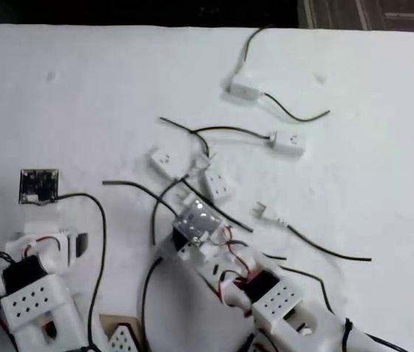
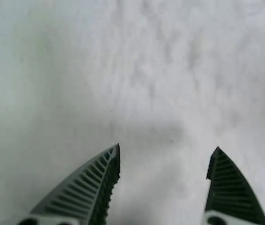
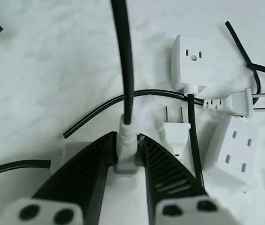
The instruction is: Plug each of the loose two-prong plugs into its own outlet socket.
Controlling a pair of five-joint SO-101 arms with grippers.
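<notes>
Five sockets (image 1: 289, 141) it seems, four plugs (image 1: 264, 211), two arms (image 1: 34, 297)

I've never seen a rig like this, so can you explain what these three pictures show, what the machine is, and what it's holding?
These are two small robot arms working at a white table. One picture looks down from a fixed camera above. The other two come from cameras mounted on each arm's wrist, looking along its gripper. The left gripper is open over bare table. The right gripper is shut on a white plug with a black cord. Beside it lie a white outlet socket and a loose two-prong plug. The overhead picture shows more of them.
</notes>
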